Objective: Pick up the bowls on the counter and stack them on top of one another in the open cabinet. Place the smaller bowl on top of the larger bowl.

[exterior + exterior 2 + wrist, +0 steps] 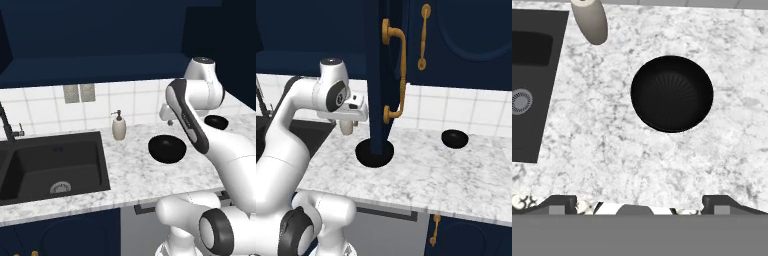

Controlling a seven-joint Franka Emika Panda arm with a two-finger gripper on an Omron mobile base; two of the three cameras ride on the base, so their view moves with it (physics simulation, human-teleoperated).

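Hand view shows the gripper (639, 202) wide open and empty, the larger black bowl (672, 93) just ahead below it. The first pickup is still to be made; next it should probably descend over the rim and close

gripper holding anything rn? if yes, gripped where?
Nothing is held. In the hand view the gripper is open, high above the counter, with the larger bowl sitting untouched below. The smaller bowl is also on the counter.
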